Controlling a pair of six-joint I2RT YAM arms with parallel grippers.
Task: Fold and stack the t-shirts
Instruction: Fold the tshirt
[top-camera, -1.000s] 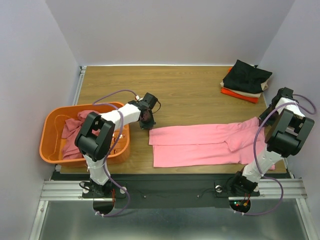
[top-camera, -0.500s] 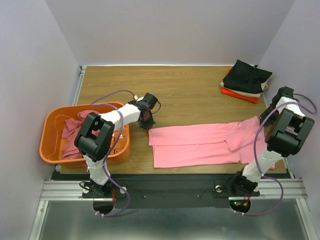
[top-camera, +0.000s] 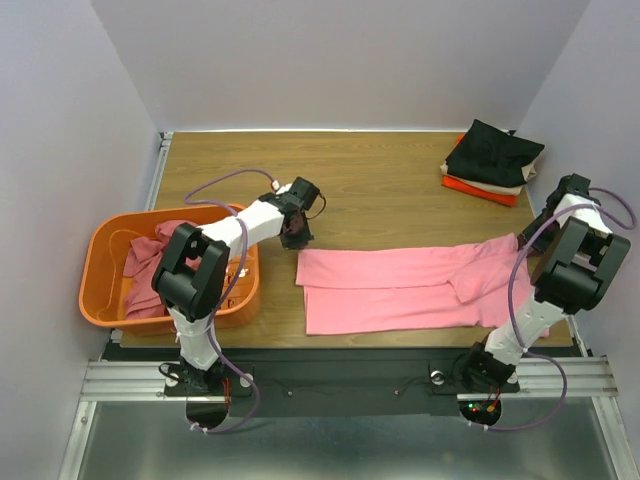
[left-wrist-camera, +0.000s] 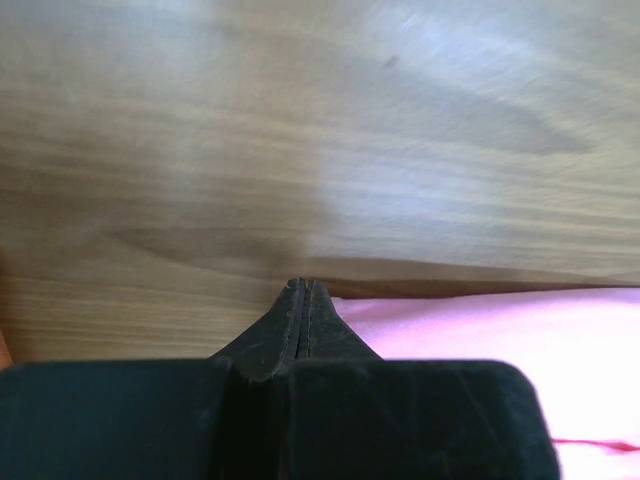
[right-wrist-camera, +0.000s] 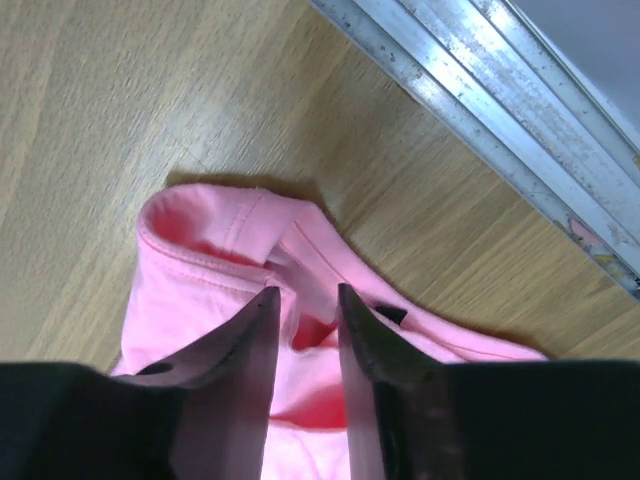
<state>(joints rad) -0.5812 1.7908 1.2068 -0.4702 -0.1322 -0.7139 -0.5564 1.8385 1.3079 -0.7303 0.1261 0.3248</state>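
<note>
Limp and light, the pink t-shirt (top-camera: 400, 285) lies folded lengthwise on the surface (top-camera: 380, 190), best pinched at its collar (right-wrist-camera: 200, 255), where the right gripper (right-wrist-camera: 305, 292) hangs parted, apparently empty; the left gripper (left-wrist-camera: 300, 288) is closed.

You have the spread t-shirt (top-camera: 400, 290) across the near tabletop (top-camera: 380, 190), the basket (top-camera: 120, 322) left of it, the folded stack (top-camera: 493, 165) behind its right end.

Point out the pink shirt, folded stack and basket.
Light pink cloth t-shirt (top-camera: 400, 290): top external view, mid-body.
Stack of folded black, beige, red-orange shirts (top-camera: 495, 152): top external view, black top.
Orange slotted plastic basket (top-camera: 90, 265): top external view, left rim.
</note>
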